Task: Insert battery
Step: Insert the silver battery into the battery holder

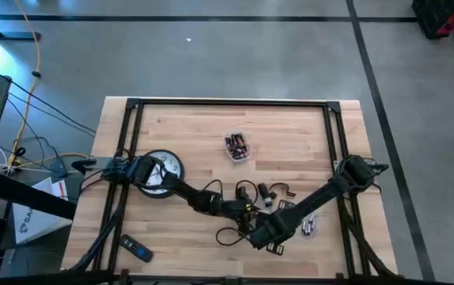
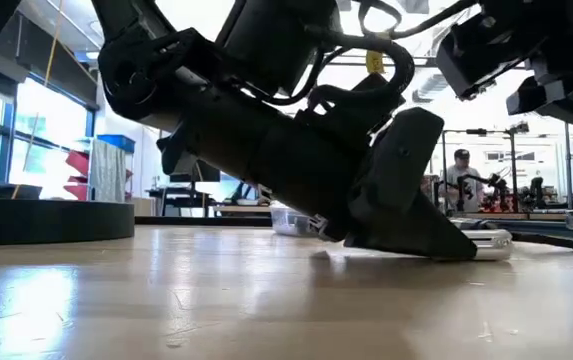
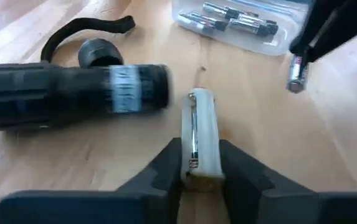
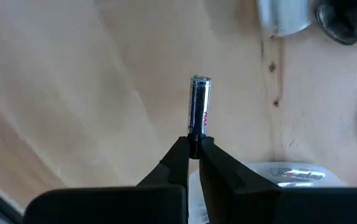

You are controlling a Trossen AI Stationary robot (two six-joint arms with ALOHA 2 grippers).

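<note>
1. Your left gripper (image 3: 200, 163) pinches the pale battery holder (image 3: 202, 134) by one end, low over the wooden table (image 3: 290, 149).
2. Your right gripper (image 4: 192, 151) is clamped on a battery (image 4: 199, 106), held in the air near the holder.
3. You'll see a black flashlight (image 3: 72, 93) lying beside the holder and a clear tray of spare batteries (image 3: 240, 22) beyond.

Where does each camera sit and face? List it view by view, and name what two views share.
High: overhead, straight down on the table; both arms meet near its front.
Low: table height, looking across; dark arm bodies fill it.
Left wrist: behind the left end effector, shut on a white battery holder, flashlight beside.
Right wrist: behind the right end effector, shut on a battery.
Shared: that battery also shows in the left wrist view.
</note>
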